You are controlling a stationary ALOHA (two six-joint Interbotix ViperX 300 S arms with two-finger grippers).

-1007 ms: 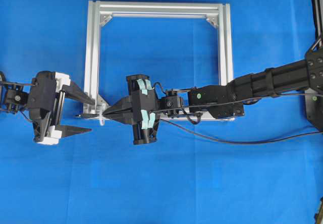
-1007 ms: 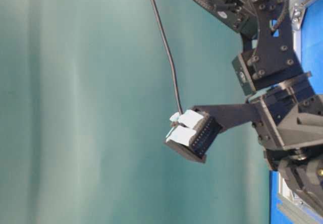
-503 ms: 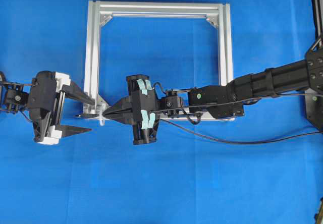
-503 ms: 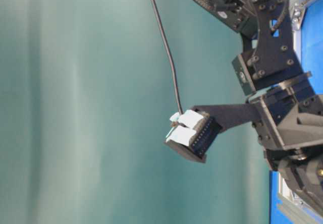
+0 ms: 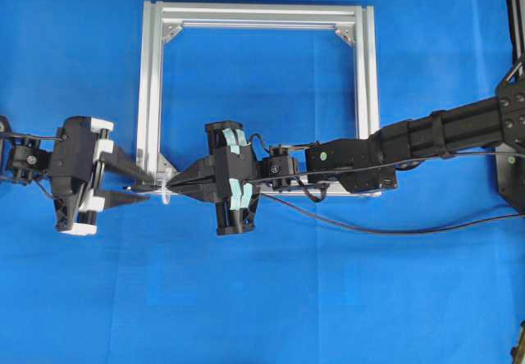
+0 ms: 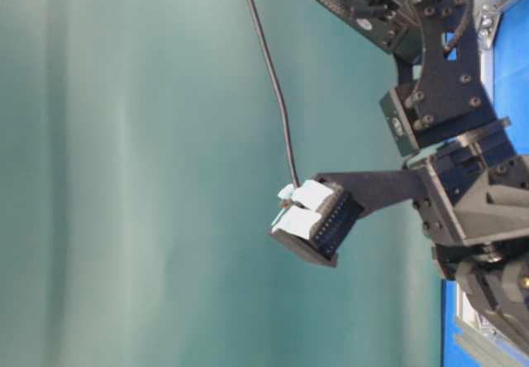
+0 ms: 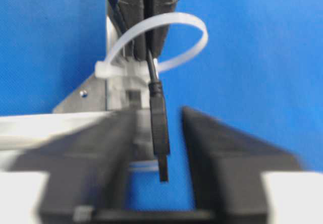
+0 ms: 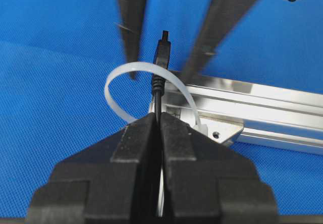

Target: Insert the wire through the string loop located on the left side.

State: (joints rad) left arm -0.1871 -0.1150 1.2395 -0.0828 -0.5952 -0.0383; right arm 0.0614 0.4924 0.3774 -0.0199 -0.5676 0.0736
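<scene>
- At the far left, the left gripper point(image 5: 139, 192) pointed right toward the frame's near-left corner, its jaws partly closed with a gap on either side of the plug point(image 7: 160, 133); they bracketed it, but no contact showed. Judged, this placed it to take the plug on the loop's exit side.
- The string loop point(image 5: 165, 193), a white tie fixed to the aluminium frame point(image 5: 148, 93), stood just right of those jaws; the plug had already passed through it, as both wrist views showed.
- The right gripper point(image 5: 176, 186) held its jaws fully shut on the wire point(image 8: 158, 100), close behind the plug, probably to keep the tip stiff and aimed.
- The slack wire trailed right across the blue counter point(image 5: 328, 298).
- No containers were present.
</scene>
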